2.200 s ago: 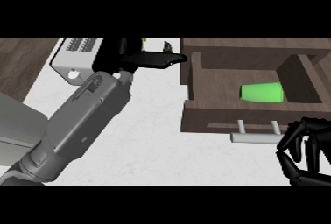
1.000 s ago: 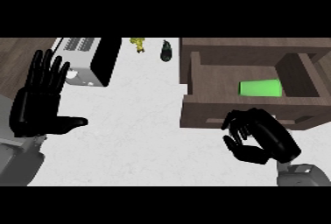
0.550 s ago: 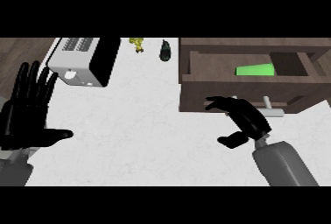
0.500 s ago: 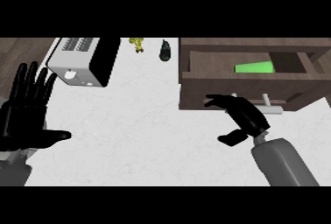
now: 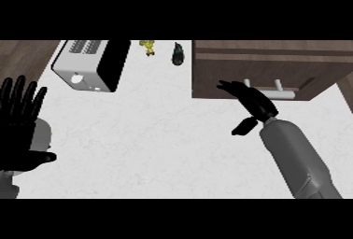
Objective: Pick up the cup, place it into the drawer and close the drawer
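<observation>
Drawer (image 5: 265,70) front sits flush in its dark wooden cabinet, shut, with the cup out of sight. Nearest, at the lower left edge, the left hand (image 5: 21,126) rests open, fingers up. Across the white counter (image 5: 158,140) the right hand (image 5: 250,100) holds nothing, its straight fingers reaching up to the drawer's pale handle (image 5: 272,92). Beyond the left hand stands a toaster (image 5: 91,65); farther off lie a yellow item (image 5: 147,46) and a dark one (image 5: 178,53).

We see a dark wood-grain drawer (image 5: 269,70) with a pale metal-looking handle (image 5: 276,93), a matt white speckled counter (image 5: 158,140), and a glossy white toaster (image 5: 86,65).
</observation>
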Available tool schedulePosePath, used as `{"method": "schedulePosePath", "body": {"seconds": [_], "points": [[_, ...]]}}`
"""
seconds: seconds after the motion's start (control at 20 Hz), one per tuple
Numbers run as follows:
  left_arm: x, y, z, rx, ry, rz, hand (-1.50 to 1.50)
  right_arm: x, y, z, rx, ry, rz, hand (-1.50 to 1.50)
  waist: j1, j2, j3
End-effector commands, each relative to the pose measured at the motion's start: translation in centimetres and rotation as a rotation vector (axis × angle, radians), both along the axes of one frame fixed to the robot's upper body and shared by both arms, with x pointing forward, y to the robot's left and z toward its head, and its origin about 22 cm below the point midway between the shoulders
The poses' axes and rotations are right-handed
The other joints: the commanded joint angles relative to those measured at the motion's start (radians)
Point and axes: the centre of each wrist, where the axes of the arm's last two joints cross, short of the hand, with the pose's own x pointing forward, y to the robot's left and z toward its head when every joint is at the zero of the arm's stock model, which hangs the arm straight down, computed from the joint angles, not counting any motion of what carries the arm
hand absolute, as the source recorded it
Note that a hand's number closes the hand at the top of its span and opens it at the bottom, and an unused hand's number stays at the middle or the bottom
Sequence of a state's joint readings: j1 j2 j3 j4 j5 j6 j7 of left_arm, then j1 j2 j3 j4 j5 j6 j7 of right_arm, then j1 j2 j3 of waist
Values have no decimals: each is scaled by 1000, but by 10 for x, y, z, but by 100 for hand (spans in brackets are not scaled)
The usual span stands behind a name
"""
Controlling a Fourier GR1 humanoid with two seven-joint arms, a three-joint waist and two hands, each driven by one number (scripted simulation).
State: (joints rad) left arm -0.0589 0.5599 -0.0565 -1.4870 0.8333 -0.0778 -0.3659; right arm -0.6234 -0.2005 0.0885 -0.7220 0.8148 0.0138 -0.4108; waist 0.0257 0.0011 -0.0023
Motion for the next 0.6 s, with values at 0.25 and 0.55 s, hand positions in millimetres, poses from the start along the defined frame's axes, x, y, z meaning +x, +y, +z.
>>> {"method": "schedulePosePath", "body": {"seconds": [0.25, 0.55], "points": [[8, 3, 5, -23, -11, -21, -150, 43, -44, 29, 21, 67, -31, -150, 29, 21, 5], [0, 14, -5, 0, -7, -57, -150, 47, -56, 35, 21, 57, -53, -150, 50, 30, 5]]}}
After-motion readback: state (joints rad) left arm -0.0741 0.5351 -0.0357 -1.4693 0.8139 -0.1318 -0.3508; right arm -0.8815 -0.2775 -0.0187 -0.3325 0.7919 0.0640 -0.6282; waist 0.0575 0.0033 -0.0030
